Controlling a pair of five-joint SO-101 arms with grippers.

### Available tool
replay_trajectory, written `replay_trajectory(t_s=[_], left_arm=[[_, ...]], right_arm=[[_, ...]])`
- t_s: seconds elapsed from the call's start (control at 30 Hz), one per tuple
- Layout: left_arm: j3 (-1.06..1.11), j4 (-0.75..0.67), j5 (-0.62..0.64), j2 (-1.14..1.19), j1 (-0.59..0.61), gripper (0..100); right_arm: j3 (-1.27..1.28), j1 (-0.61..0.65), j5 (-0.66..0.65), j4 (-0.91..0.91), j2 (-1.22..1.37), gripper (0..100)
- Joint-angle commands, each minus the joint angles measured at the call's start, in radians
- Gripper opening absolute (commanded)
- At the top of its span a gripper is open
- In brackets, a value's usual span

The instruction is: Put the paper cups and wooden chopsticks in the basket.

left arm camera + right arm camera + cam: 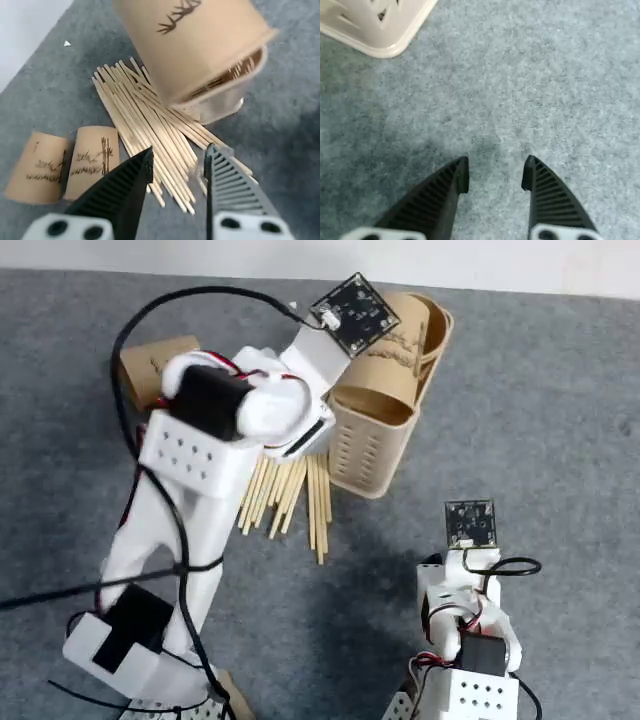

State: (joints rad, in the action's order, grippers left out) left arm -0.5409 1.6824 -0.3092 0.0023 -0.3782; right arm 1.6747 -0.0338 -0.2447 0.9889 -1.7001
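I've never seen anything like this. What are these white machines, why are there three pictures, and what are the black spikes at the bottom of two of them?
These are two small robot arms on a grey mat. One picture looks down from a fixed camera. The other two come from a camera on each arm's wrist. The black spikes are the gripper fingers. The left gripper hangs open above a pile of wooden chopsticks, holding nothing. The right gripper is open over the mat, also empty. A beige basket has two paper cups in it. A loose cup and a second loose cup lie on their sides nearby.
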Motion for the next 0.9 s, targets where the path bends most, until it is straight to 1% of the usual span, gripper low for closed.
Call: replay_trajectory(t_s=[0.0, 0.13, 0.27, 0.43, 0.57, 0.87], left_arm=[[0.113, -0.227, 0.009, -0.021, -0.01, 19], [0.142, -0.405, 0.009, -0.021, -0.016, 19], [0.081, -0.5, 0.006, -0.021, -0.027, 19], [0.024, -0.565, 0.006, -0.015, -0.027, 19], [-0.03, -0.585, 0.006, 0.056, -0.027, 19], [-0.394, -0.577, 0.011, 0.295, -0.024, 19]], right_arm=[[0.007, 0.008, 0.006, 0.004, -0.01, 18.0], [0.007, 0.008, 0.006, 0.004, -0.01, 18.0], [0.007, 0.008, 0.006, 0.004, -0.01, 18.0], [0.007, 0.008, 0.006, 0.004, -0.01, 18.0], [0.007, 0.008, 0.006, 0.004, -0.01, 18.0], [0.008, 0.008, 0.006, 0.004, -0.01, 18.0]])
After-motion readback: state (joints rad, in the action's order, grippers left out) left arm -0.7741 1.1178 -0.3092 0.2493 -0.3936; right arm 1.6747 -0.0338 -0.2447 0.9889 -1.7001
